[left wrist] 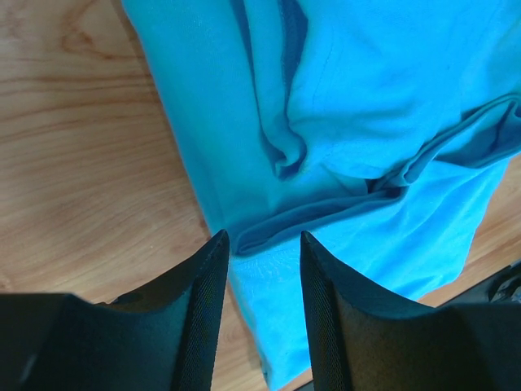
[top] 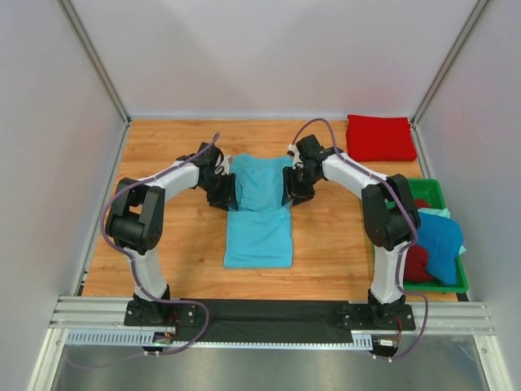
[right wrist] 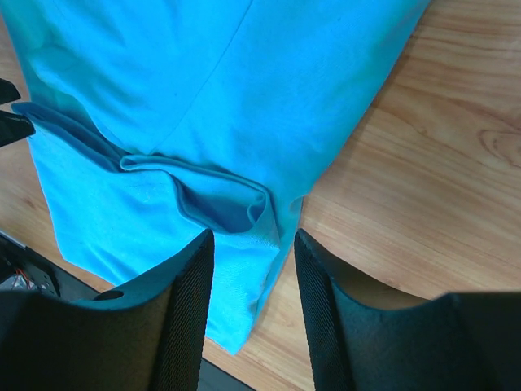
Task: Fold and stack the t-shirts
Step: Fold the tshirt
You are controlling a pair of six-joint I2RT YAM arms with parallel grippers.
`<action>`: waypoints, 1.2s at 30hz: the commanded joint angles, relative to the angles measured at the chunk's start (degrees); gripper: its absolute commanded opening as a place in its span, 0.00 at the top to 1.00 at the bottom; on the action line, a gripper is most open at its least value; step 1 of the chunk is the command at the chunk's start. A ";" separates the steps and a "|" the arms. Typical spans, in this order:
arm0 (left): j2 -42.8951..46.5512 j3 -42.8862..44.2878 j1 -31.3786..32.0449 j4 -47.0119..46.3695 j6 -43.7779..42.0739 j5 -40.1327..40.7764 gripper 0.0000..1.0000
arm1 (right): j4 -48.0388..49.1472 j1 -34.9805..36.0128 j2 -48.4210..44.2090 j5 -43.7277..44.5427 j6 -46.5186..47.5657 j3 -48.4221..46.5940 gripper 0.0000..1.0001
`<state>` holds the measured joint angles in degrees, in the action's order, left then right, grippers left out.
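Note:
A light turquoise t-shirt [top: 259, 228] lies flat on the wooden table, its far half folded narrower than the near half. My left gripper [top: 222, 194] hovers at the shirt's left edge and my right gripper [top: 294, 191] at its right edge. In the left wrist view the gripper [left wrist: 262, 236] is open over a rumpled fold of the turquoise shirt [left wrist: 391, 98], with nothing pinched. The right gripper [right wrist: 252, 235] is likewise open above the edge of the turquoise cloth [right wrist: 203, 81]. A folded bright red t-shirt [top: 381, 137] rests at the back right.
A green tray [top: 440, 287] at the right edge holds a deeper blue shirt [top: 440, 240] and a dark red one [top: 417, 261]. White walls enclose the table on three sides. The arm bases sit on a metal rail at the near edge.

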<state>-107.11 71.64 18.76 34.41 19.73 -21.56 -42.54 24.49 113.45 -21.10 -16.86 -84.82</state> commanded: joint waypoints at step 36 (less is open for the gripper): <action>2.69 1.75 0.22 3.46 0.57 5.46 1.00 | -3.59 0.82 -2.09 2.03 -3.00 1.58 1.00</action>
<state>-108.47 71.64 18.83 35.99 20.27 -20.45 -44.31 25.08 115.90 -21.87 -18.63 -84.27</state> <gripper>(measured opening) 0.004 0.013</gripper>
